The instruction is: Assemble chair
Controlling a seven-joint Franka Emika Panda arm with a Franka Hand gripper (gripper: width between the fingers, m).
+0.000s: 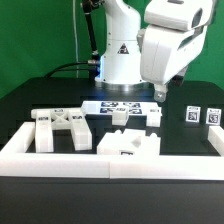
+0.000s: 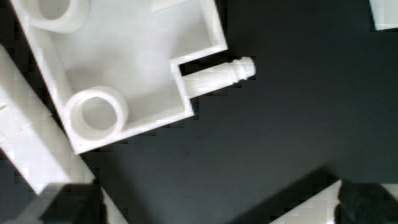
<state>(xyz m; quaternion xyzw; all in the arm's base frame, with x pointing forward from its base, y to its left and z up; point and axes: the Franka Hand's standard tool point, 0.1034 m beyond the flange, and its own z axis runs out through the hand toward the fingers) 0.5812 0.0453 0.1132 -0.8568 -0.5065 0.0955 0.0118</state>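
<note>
A green curtain (image 1: 40, 30) hangs behind the black table (image 1: 40, 100), which is edged on the near side by a low white border wall (image 1: 50, 158). The chair lies in loose parts. The X-braced panel (image 1: 62, 128) is towards the exterior view's left, a notched block (image 1: 128, 143) sits mid-table, and small tagged blocks (image 1: 192, 113) stand to the right. The tool (image 2: 214, 200) hangs spread and empty above bare table beside a pegged piece (image 2: 125, 70). The parts look like light, rigid, rather slick plastic. I'd pinch across flat parallel sides, not the slim peg (image 2: 222, 72), which might snap.
</note>
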